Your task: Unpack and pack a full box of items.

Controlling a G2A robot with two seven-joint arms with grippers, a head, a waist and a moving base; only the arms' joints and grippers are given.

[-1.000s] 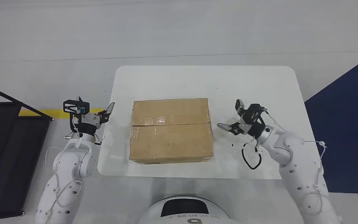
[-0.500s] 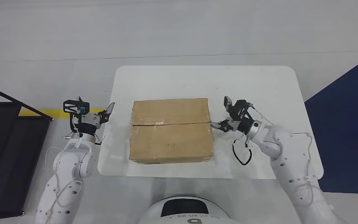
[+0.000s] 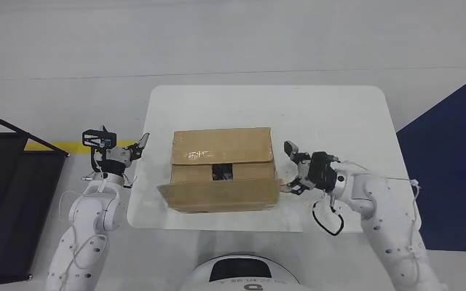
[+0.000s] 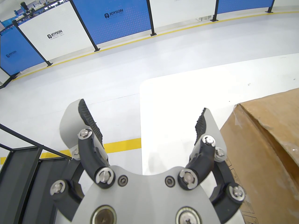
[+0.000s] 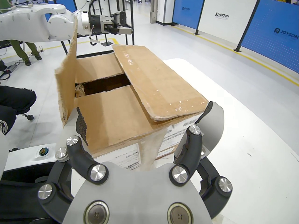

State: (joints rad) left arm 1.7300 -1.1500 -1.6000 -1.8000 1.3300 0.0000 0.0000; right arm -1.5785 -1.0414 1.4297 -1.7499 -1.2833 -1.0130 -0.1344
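— Where's the box (image 3: 222, 169)?
— Mid-counter (image 3: 335, 116), its near flap (image 5: 66, 82) standing up, a dark gap along the seam.
— And the grippers?
— The right gripper (image 5: 146, 110) is at the box's right end, jaws wide. The left gripper (image 4: 142, 106) is off its left side, jaws wide too.

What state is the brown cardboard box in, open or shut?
Partly open: the brown cardboard box has one outer flap raised, showing a dark gap; the other outer flap lies flat.

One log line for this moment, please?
brown cardboard box: on white table, top partly open | right gripper: open, at box end | left gripper: open, beside box
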